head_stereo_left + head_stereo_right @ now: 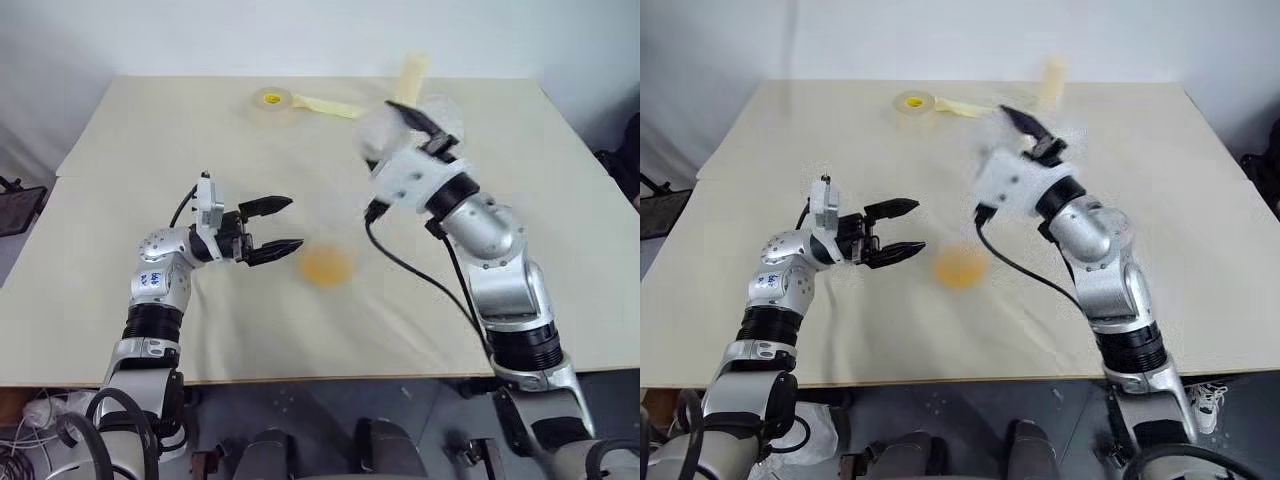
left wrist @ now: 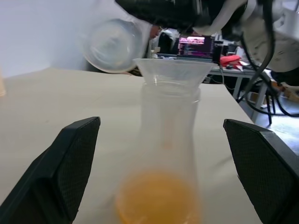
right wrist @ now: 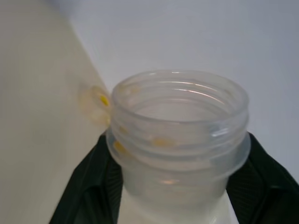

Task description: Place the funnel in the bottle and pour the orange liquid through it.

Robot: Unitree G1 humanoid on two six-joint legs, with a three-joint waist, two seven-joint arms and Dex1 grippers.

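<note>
The bottle, clear and conical, stands on the beige bench with the funnel in its neck and orange liquid at its base, just beyond the fingertips of the released left tool. Beyond the bottle, the right tool grasps a clear threaded jar, whose droplet-flecked rim is plain in the right wrist view.

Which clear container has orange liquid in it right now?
The bottle with the funnel on top, just beyond the left claw's fingertips; the right claw's container looks emptied.
</note>
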